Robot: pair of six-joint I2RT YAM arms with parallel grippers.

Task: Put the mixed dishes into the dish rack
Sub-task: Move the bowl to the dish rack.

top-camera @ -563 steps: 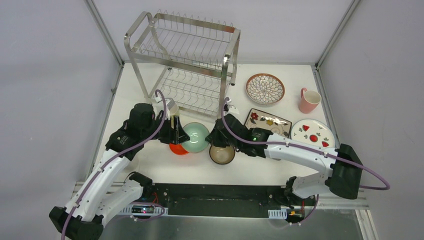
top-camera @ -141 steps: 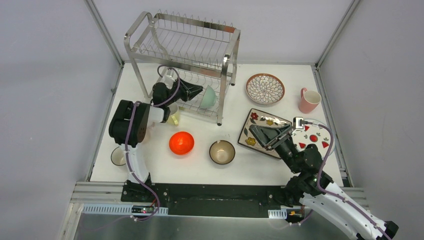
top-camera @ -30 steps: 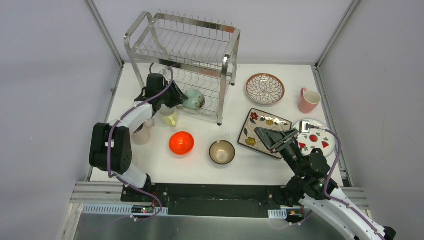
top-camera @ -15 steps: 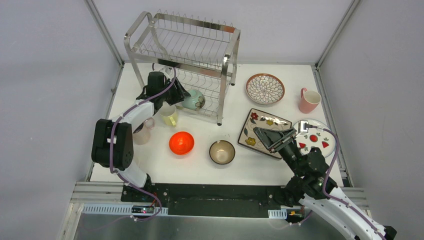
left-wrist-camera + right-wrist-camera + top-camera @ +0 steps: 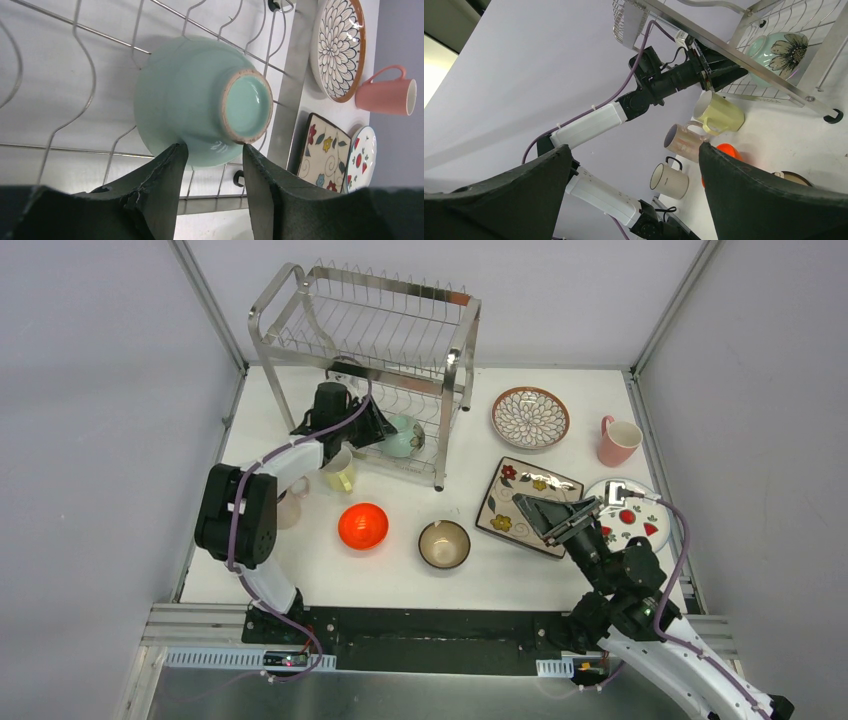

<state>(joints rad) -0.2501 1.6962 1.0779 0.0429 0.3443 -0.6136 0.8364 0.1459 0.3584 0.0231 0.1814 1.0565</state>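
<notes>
A mint bowl [image 5: 200, 100] sits on its side in the lower shelf of the dish rack [image 5: 447, 410]. It is cradled between the wire slots, with its unglazed foot ring turned toward the left hand [image 5: 214, 150]. That hand is at the bowl's outer wall with its fingers spread and nothing clamped between them; whether the tips touch the glaze I cannot tell. The bowl looks like glazed ceramic, so it is probably rigid, fairly weighty and slick, and likely to chip against steel wire. It seems best held at the rim, one finger inside and one outside, since the rounded wall would probably slide out of a pinch. The right hand [image 5: 555, 508] hovers over the square floral plate [image 5: 512, 492] with its fingers wide apart and empty. That plate lies flat on the white bench [image 5: 330, 570], so an edge or raised corner looks like the only purchase, and the plate would likely tip once lifted. Also on the bench are the orange bowl [image 5: 362, 525], tan bowl [image 5: 444, 544], petal-pattern plate [image 5: 530, 417], pink mug [image 5: 617, 441] and red-marked plate [image 5: 640, 512].
</notes>
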